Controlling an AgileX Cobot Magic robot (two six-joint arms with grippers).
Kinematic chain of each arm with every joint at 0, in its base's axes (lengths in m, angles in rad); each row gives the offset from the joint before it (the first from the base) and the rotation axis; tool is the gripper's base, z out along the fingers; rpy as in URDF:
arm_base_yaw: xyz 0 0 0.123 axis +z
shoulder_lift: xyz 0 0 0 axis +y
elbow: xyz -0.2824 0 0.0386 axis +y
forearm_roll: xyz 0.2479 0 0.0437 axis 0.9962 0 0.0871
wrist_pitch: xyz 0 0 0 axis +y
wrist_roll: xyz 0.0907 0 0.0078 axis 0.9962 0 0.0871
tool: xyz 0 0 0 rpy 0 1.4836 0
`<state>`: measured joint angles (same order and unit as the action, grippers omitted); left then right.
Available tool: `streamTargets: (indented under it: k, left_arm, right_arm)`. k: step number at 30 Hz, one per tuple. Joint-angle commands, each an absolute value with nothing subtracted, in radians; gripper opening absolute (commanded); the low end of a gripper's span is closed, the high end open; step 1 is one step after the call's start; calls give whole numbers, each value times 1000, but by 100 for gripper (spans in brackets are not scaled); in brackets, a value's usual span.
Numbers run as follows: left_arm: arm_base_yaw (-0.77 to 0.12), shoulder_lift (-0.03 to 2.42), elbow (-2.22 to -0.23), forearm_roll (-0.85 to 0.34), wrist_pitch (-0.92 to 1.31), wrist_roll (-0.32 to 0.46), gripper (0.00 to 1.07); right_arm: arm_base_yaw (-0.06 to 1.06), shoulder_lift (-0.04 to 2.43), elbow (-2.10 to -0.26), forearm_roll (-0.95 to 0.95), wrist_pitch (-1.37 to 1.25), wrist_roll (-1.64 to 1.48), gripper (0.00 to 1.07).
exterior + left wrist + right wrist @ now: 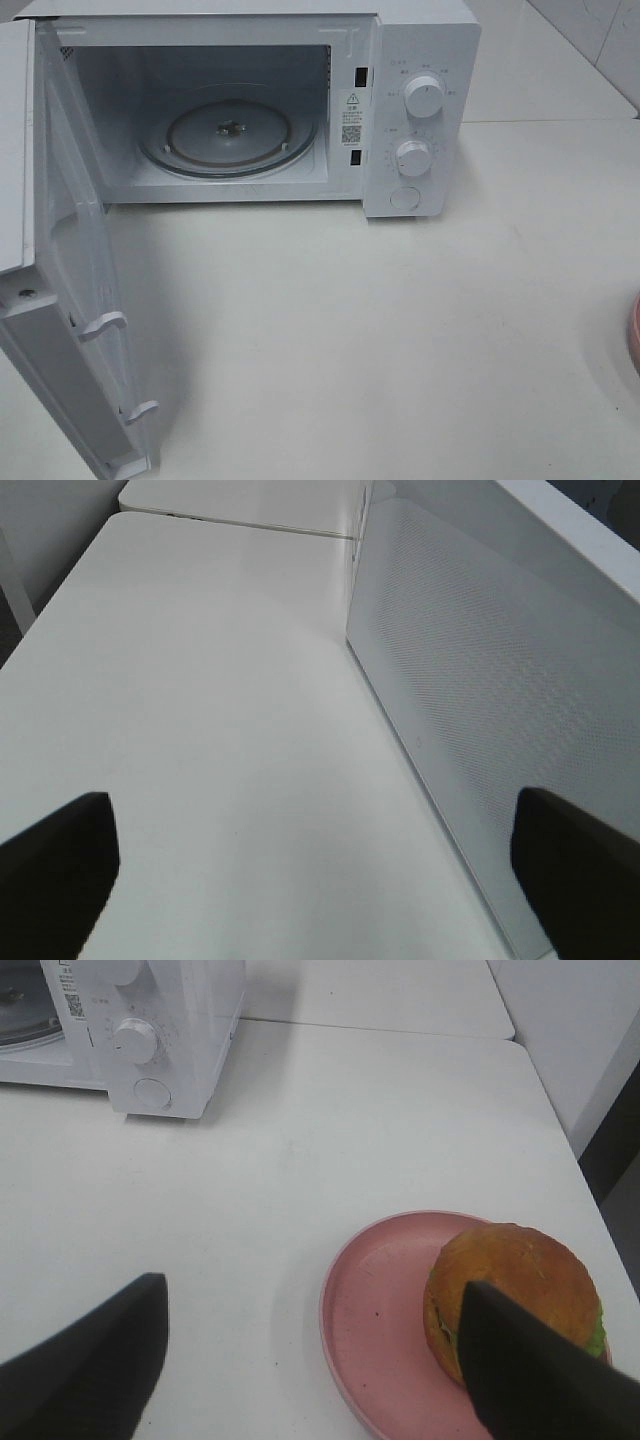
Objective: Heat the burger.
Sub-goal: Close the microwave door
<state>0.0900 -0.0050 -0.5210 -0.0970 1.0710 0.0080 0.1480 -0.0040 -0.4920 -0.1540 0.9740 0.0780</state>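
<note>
Dark fingers point(540, 1370) of the right gripper point(315, 1360) fill the foreground of its wrist view, spread wide apart with nothing between them, hovering over the pink plate point(375, 1330) on the worktop point(330, 1140). On that plate sits the burger point(515, 1295), toward one side, a fringe of green at its edge. Across the worktop, the left gripper point(320, 875) also hangs with fingers apart and empty, close beside the microwave door point(480, 680). Standing open, the microwave point(400, 100) holds only its glass turntable point(230, 135); the cavity looks otherwise bare, though its near corners are shadowed. Judging by this, the fetching step is in hand: next the right gripper must take the plate by its rim, or the burger itself, and carry it level to the turntable.
</note>
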Motion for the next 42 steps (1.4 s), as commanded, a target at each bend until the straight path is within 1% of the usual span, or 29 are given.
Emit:
streamTargets:
  k: [1,5,42]
  left_arm:
    - [92,-14,-518,-97,1071,0,100]
    - [92,-14,-518,-97,1071,0,100]
    - [92,-14,-518,-96,1071,0,100]
  right_arm:
    - [142,-29,-492,-151,959,69,74]
    - [142,-29,-493,-151,959,69,72]
    - [143,-29,-493,-152,959,70,72]
